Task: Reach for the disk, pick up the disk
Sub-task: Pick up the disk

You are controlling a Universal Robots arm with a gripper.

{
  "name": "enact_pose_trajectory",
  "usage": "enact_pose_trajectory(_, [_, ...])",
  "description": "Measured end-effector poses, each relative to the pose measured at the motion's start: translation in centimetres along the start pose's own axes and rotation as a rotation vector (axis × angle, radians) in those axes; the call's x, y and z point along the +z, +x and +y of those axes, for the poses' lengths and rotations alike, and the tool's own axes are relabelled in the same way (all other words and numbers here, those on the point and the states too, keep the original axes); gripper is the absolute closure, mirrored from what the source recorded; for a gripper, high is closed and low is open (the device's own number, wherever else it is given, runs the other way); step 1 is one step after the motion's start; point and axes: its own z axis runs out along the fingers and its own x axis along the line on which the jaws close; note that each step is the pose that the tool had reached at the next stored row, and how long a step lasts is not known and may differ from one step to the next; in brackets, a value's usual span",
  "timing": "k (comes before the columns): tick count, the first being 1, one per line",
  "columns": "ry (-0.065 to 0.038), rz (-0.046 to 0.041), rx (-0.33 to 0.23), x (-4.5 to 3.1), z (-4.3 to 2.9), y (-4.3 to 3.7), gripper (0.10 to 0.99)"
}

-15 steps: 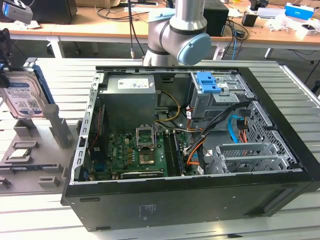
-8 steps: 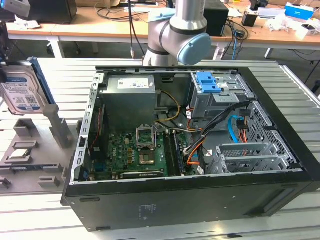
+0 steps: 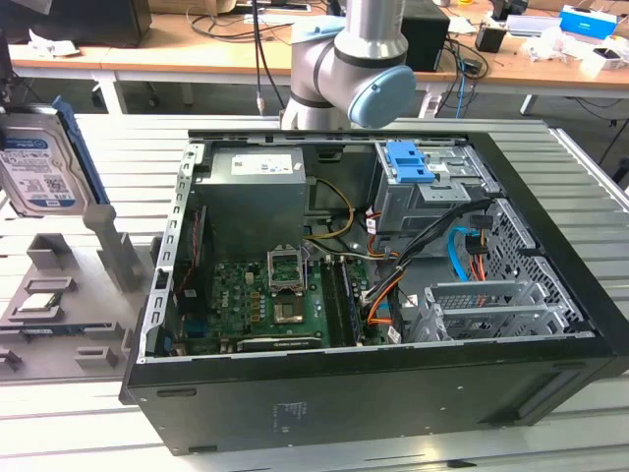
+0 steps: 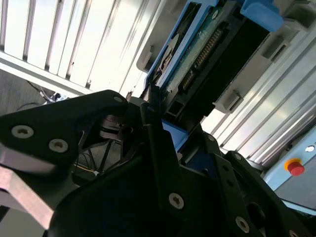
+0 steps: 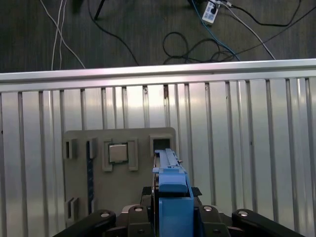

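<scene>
The end effector clamped the disk at the exterior view's left, its long axis running straight out over the grey fixture tray.

Exterior view: a raised camera looks down at a slant, from middling range, over an open computer case on a ribbed metal tabletop, with desks behind. First wrist view: looks straight down from well above the tabletop onto a grey fixture plate, with floor beyond the edge. Second wrist view: very close, looking along the black jaws at the disk. The exterior and first wrist views share the fixture plate; all three views take in the disk.
</scene>
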Motion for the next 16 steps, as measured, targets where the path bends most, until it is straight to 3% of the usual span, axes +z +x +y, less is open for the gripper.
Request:
enact_pose_trajectory(10, [0.000,0.0001,0.000,-2.60,-0.08,-0.03,0.718])
enact_pose_trajectory(16, [0.000,0.0001,0.000,-3.68,-0.09,-0.04,0.718])
